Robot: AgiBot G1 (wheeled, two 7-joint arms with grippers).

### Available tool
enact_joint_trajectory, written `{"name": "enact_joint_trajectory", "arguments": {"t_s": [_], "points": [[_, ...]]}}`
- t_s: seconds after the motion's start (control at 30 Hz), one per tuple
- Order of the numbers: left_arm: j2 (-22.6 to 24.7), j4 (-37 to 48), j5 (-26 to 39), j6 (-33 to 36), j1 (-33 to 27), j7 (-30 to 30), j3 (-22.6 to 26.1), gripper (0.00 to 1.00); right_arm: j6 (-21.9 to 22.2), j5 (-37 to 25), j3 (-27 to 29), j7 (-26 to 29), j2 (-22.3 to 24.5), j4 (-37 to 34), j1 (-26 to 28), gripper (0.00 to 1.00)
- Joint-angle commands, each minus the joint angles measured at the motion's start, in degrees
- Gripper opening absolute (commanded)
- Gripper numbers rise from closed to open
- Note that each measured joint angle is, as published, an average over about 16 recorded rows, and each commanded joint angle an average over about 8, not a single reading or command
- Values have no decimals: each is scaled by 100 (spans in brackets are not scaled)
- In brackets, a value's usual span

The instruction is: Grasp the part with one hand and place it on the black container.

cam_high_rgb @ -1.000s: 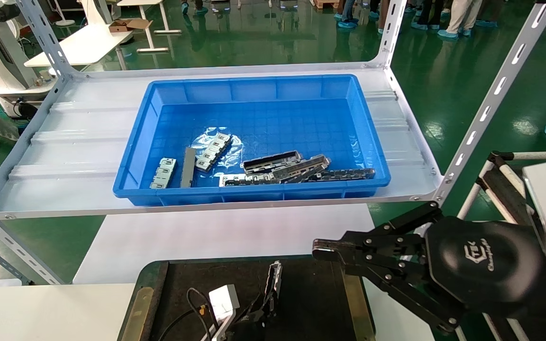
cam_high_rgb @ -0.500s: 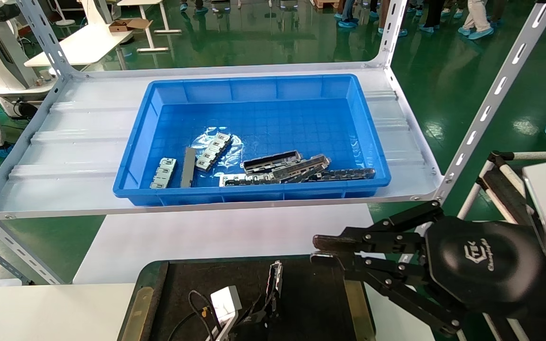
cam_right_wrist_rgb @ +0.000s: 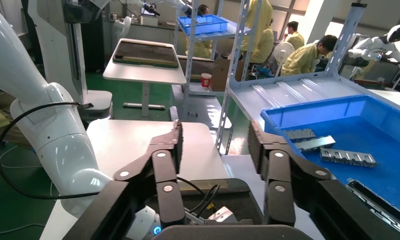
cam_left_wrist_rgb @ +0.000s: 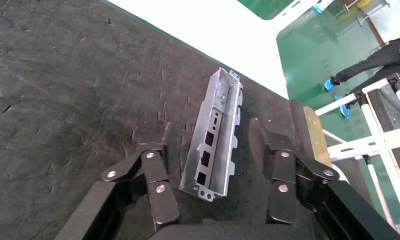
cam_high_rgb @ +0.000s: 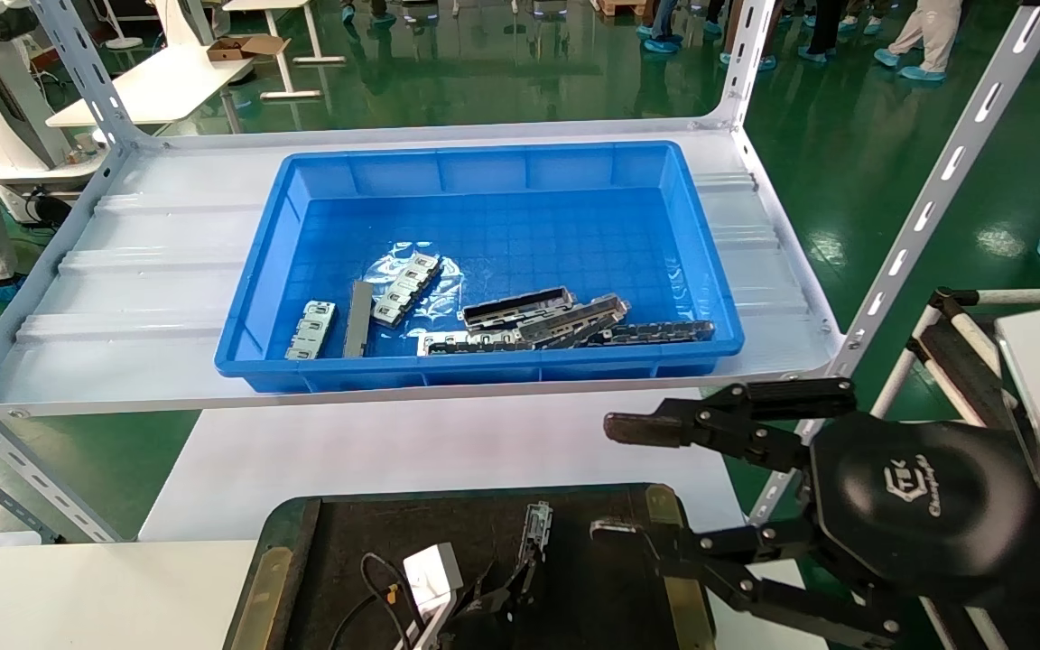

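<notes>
Part point(cam_left_wrist_rgb: 215, 140): lying flat on the black container point(cam_left_wrist_rgb: 63, 85), between the spread fingers of the left gripper point(cam_left_wrist_rgb: 208, 145), untouched. Right gripper point(cam_high_rgb: 628, 478): fingers wide apart, over the container's right edge.

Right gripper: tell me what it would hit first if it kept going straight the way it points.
The right gripper, open, points toward the robot's left over the black tray's far edge. Its path looks free; farther on, possibly the left arm, though depth is unclear.
</notes>
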Motion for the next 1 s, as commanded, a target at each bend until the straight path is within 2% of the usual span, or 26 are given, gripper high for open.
{"name": "enact_joint_trajectory", "arguments": {"t_s": [0.03,0.43,1.0], "points": [[-2,-3,13,-38,-25,-74,72,100,0,0,0,0,0,0,0,100],[-261,-126,793,178,-244,-396,333,100,0,1,-1,-1,0,0,0,100],[-1460,-716,1614,1781,-763,-1180,315,100,1,2,-2,-1,1,0,1,100]]}}
